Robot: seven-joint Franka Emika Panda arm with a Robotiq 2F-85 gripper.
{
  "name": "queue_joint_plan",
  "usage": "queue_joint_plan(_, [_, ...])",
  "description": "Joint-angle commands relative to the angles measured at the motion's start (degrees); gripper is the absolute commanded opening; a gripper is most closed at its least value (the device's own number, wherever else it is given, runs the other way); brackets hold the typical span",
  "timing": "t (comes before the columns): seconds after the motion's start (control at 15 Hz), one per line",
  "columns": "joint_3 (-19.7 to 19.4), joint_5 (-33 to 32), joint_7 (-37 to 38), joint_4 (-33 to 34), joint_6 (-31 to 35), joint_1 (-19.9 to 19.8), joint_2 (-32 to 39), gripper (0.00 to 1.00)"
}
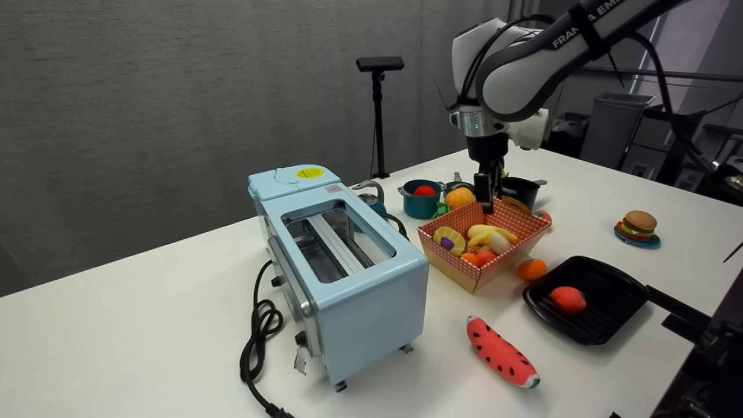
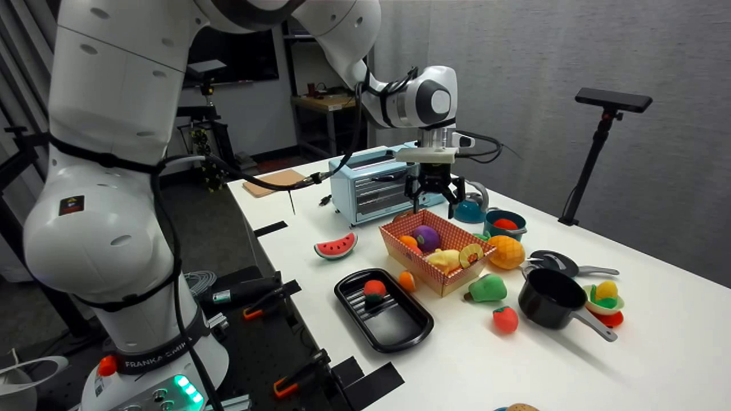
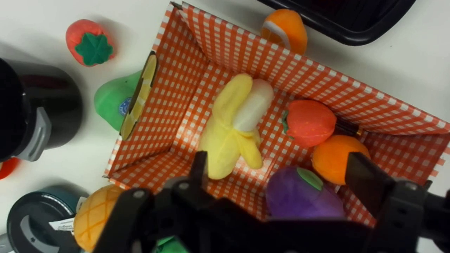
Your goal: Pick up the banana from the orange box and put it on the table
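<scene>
Toaster: near in an exterior view, looking down past it to the orange box.
My arm base: near in an exterior view, facing across the table.
My fingers: wrist view, down into the orange box, how high I can't quite judge.
Shared by both exterior views: orange box, toaster.

Lettering: we read "FRANKA EMIKA" on the robot base, and "FRAN" then "A EMI" (a black strap crosses the name) on the arm. Illegible to us: the yellow sticker on the toaster and the round blue label on the green toy.
</scene>
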Motion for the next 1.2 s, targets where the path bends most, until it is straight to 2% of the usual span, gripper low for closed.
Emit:
queue_joint_plan(0.0, [-0.7, 0.4, -0.2, 0.3, -0.1, 0.6, 0.2, 1.0])
queue_joint_plan(0.8, [-0.3, 2.8, -1.1, 2.3, 0.0, -0.2, 5.1, 1.0])
queue_joint_plan(1.13, [0.8, 7.7, -4.6, 4.1, -0.7, -2.2, 7.3, 1.0])
